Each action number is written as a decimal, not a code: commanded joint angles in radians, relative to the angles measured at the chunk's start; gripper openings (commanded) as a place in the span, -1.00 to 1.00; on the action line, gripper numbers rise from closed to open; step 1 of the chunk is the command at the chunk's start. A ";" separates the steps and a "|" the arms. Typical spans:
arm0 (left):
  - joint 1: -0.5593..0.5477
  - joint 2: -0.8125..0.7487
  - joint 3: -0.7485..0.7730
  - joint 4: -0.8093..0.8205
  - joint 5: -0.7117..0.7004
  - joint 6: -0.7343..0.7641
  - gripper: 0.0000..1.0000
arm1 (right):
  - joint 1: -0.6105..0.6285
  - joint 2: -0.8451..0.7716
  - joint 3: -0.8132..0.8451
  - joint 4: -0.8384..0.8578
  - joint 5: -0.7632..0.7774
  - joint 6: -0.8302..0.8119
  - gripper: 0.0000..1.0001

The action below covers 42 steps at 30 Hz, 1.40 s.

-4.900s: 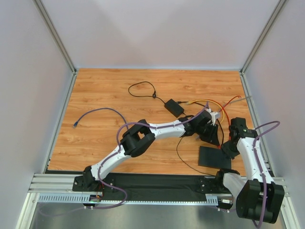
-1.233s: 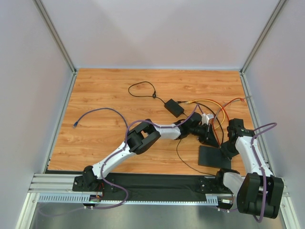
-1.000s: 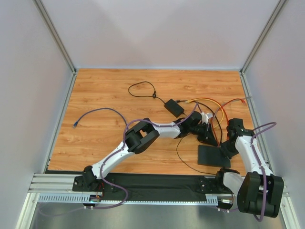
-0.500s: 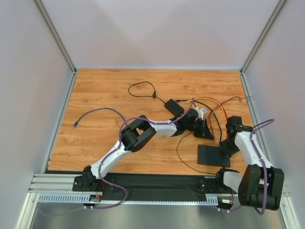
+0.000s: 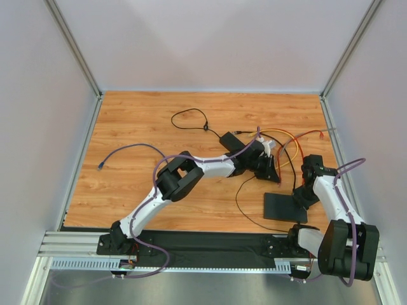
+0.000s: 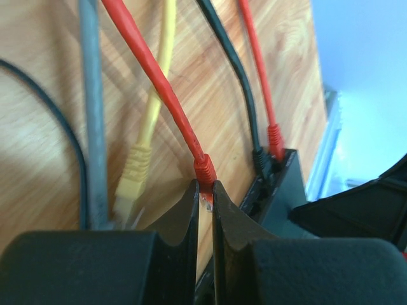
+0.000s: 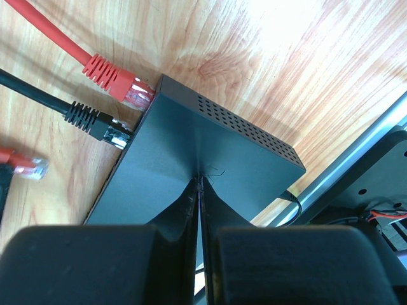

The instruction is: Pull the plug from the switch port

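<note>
Away from the flat thin black switch box [image 5: 285, 208] the left gripper [image 6: 204, 186] has been moved since the earliest picture, to the left over the brown wooden table [image 5: 140, 121]; the switch box is seen at nearly the same spot as before, at the near right of the table, close to the right arm's base.

The left gripper's two black fingers [image 6: 181, 216] are closed tight on a small red plastic plug [image 6: 205, 170] at the end of a thick red cable [image 6: 149, 70]; this plug is held clear of the switch box, out of its socket; bare wood is seen between plug and box in the right wrist view.

The right gripper [image 7: 198, 184] is set down on the flat top of the switch box; its fingers are shut, tip against tip, and the tips are touching the box.

Two plugs are seen in the sockets along one edge of the switch box: a second red plug [image 7: 117, 79] and a black plug [image 7: 95, 124], side by side.

A yellow plug [image 6: 130, 181] on a yellow cable is lying loose on the wood just beside the left gripper; a grey cable [image 6: 92, 114] and a thin black cable [image 6: 44, 95] are lying next to it.
</note>
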 commanded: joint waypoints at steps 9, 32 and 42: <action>0.077 -0.144 0.063 -0.310 -0.097 0.307 -1.00 | 0.002 0.031 -0.076 0.104 0.020 -0.010 -0.94; 0.078 -0.289 0.006 -0.294 -0.063 0.345 -0.20 | 0.002 -0.015 0.035 0.029 0.049 -0.024 -0.92; 0.006 -0.071 0.265 -0.309 0.057 0.253 -0.17 | -0.022 -0.057 0.125 -0.032 0.103 -0.067 -0.88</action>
